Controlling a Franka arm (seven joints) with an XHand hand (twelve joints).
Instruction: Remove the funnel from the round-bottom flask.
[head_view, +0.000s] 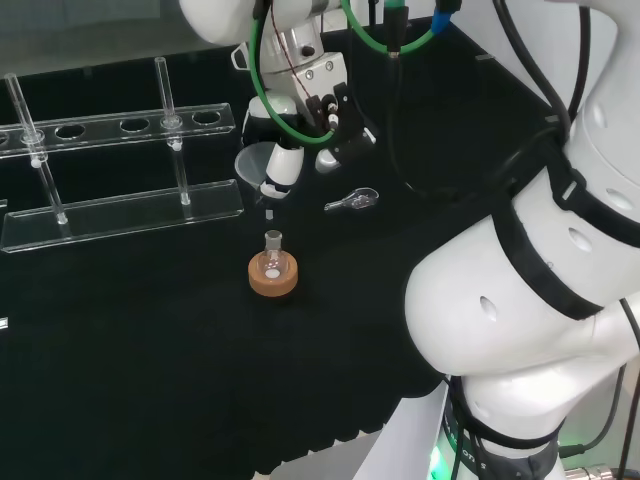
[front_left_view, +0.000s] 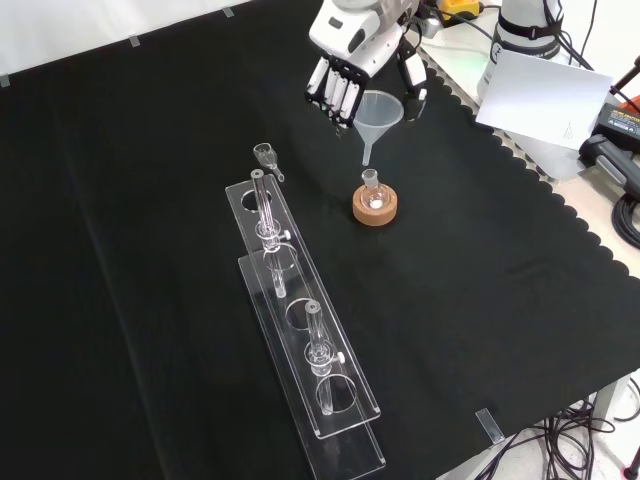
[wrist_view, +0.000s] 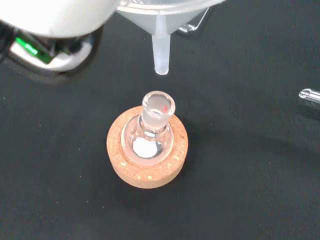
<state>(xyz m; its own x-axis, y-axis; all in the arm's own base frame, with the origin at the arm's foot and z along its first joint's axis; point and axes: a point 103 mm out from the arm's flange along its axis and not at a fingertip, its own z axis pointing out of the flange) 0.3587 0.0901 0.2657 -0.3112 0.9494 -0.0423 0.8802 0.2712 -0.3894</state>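
Hand (front_left_view: 352, 62) has its fingers curled round the funnel (front_left_view: 380, 112) bowl, pinching it at the rim. The stem tip hangs clear above the neck of the round-bottom flask (front_left_view: 372, 190), with a visible gap in the wrist view, so the funnel is out.

Flask sits upright in its cork ring (front_left_view: 375, 208) mid-bench, toward the far edge in the front view.

Judgement: lift is basically done. Carry the funnel sideways at this height, keeping the stem vertical, so it doesn't clip the neck, then set it down on bare cloth away from the tube rack (front_left_view: 300, 330).

Contents: flask bottom shows a small white patch, can't tell whether powder or glare. Funnel looks empty.
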